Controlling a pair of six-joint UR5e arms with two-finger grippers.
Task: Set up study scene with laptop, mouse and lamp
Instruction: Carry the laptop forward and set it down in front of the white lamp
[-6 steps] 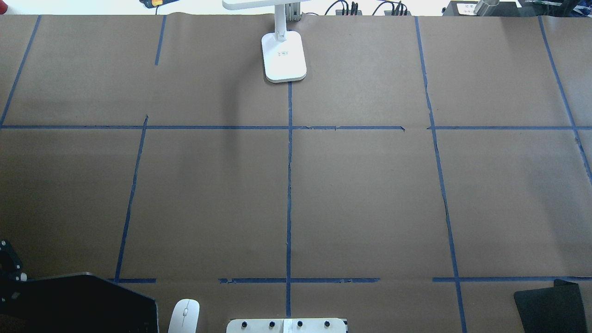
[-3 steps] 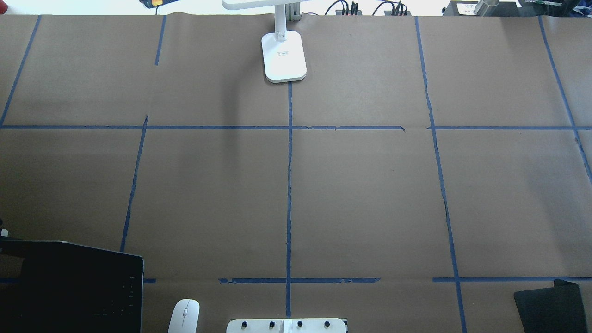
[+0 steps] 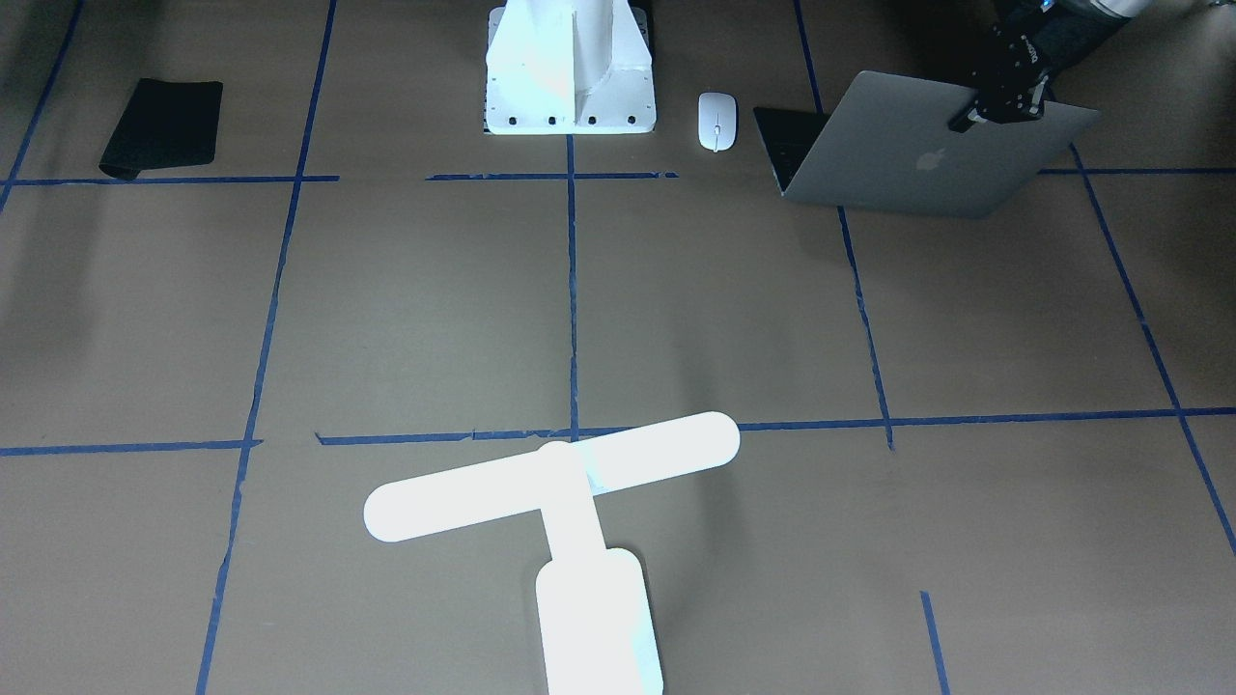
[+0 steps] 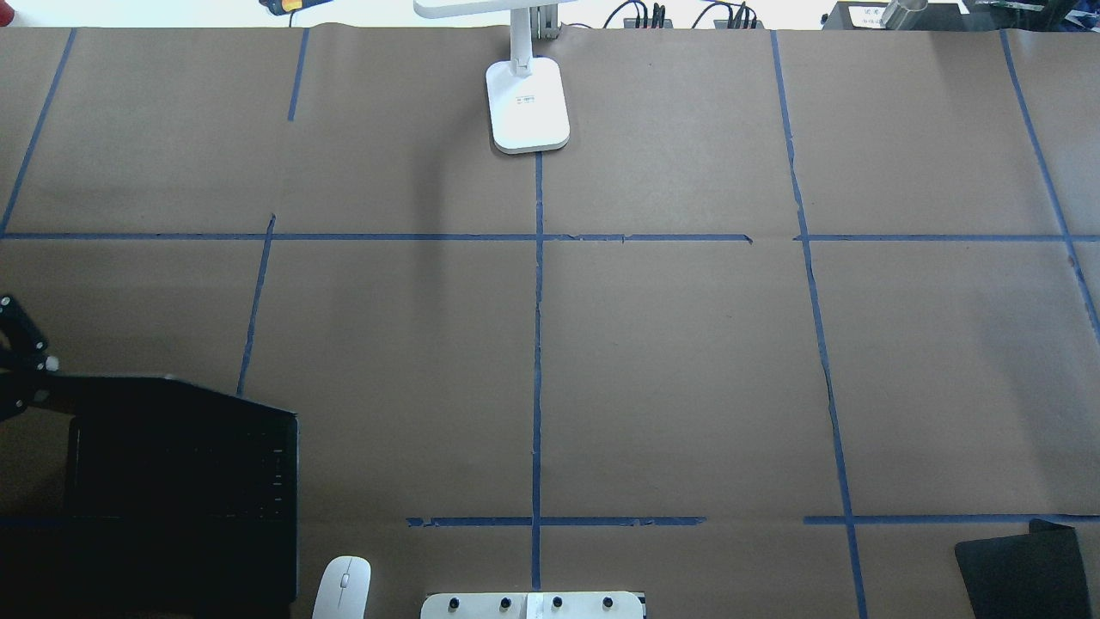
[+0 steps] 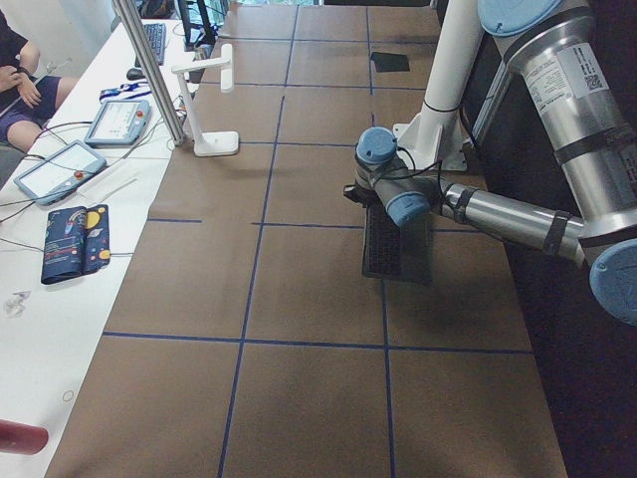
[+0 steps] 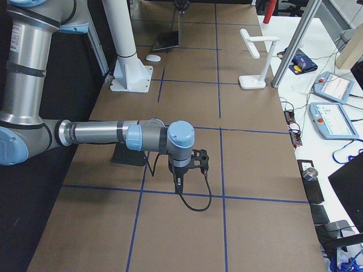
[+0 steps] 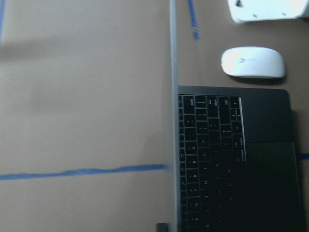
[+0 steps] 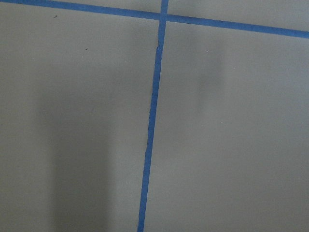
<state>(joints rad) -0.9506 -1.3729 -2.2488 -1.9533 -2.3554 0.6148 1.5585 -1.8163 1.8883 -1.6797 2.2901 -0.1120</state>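
Brown paper (image 3: 1014,319) crossed by blue tape (image 3: 572,290) is covering the counter (image 3: 406,309). From the front-facing camera, the laptop (image 3: 917,159) is being shown opened in the upper right of the frame, its grey lid with the apple logo facing the camera. The lid's top edge is being pinched near its middle by the left tool (image 3: 995,108). The mouse (image 3: 716,121) is lying just left of the laptop, and a white pedestal (image 3: 570,87) is standing further left at the top centre. A black pad (image 3: 159,125) is lying in the upper left. The lamp (image 3: 570,483) is glowing at the bottom centre.

From overhead, the laptop is being seen as a dark shape in the lower left corner, with the left tool at the left edge above it. The mouse is lying at the bottom edge to its right, and the lamp's base is standing at the top centre.

From the left end, the laptop's keyboard is being shown beneath the near arm's wrist. From the right end, the right tool (image 6: 177,178) is being held over bare paper at the frame's centre. Whether its fingers are spread or pressed together cannot be told.

In the left wrist view, the lid is being seen edge-on down the middle, with keys to its right and the mouse in the upper right. Taped paper is filling the right wrist view.
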